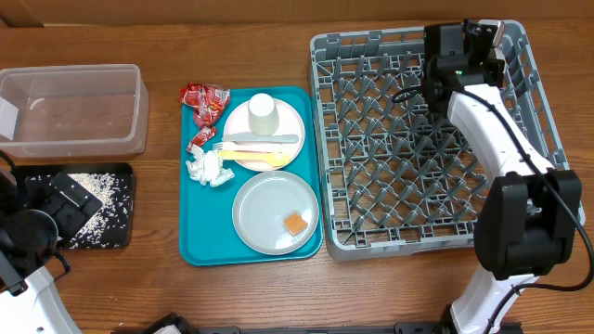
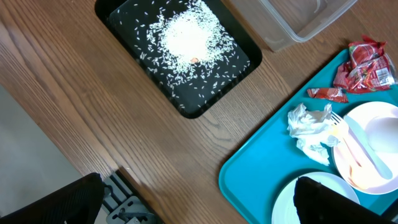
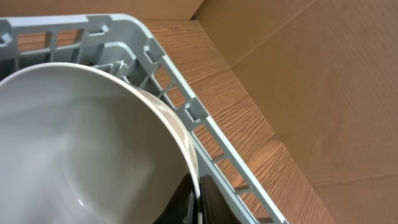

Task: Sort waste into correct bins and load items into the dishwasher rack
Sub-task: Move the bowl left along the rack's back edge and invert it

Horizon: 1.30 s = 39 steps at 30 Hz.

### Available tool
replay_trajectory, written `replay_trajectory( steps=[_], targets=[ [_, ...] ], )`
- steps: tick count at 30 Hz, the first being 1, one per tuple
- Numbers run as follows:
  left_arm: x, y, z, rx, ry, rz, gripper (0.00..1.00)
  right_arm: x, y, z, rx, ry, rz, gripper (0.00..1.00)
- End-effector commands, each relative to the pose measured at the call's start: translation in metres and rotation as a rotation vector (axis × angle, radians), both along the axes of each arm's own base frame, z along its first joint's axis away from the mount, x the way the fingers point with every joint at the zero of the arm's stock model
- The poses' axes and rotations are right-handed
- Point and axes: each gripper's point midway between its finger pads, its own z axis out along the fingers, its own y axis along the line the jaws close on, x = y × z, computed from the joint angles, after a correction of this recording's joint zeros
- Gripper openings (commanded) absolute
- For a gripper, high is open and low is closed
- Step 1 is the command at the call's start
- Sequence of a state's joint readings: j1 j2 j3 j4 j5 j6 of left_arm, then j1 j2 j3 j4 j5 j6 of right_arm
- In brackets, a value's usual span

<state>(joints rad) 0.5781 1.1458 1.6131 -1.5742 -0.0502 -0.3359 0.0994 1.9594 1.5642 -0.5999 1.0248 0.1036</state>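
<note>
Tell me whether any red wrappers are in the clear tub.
No, both red wrappers lie on the teal tray, and the clear tub holds none.

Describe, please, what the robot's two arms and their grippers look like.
Both arms have smooth white links joined by bulky black rounded housings: the right arm and the left arm. A thin black cable loops beside the right arm's wrist, where a small green light glows. The left gripper and right gripper have black fingers.

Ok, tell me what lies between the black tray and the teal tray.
Only bare wooden table separates black tray from teal tray; overhead view shows it.
</note>
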Motion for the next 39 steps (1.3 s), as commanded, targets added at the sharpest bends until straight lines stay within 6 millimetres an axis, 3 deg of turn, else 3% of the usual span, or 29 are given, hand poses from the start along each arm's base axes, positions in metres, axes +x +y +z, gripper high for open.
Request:
replay_trajectory(
  steps=[1,4,15,20,31,39],
  targets=[
    [-0.001,0.003,0.003,0.023,0.001,-0.006,1.0,0.0,0.002,-0.02,-0.011,0.052,0.002,0.04],
    [-0.001,0.003,0.003,0.023,0.001,-0.006,1.0,0.0,0.003,-0.028,-0.019,0.081,0.002,0.04],
    [-0.001,0.003,0.003,0.023,0.001,-0.006,1.0,-0.003,0.01,-0.014,-0.112,0.06,-0.026,0.04],
    [-0.001,0.003,0.003,0.023,0.001,-0.006,1.0,-0.001,0.026,-0.015,-0.117,0.066,0.012,0.09],
    [-0.001,0.003,0.003,0.023,0.001,-0.006,1.0,0.002,0.07,-0.021,-0.103,0.094,0.115,0.08],
    [-0.001,0.003,0.003,0.023,0.001,-0.006,1.0,-0.006,0.086,-0.029,-0.074,0.122,0.141,0.09]
  ],
)
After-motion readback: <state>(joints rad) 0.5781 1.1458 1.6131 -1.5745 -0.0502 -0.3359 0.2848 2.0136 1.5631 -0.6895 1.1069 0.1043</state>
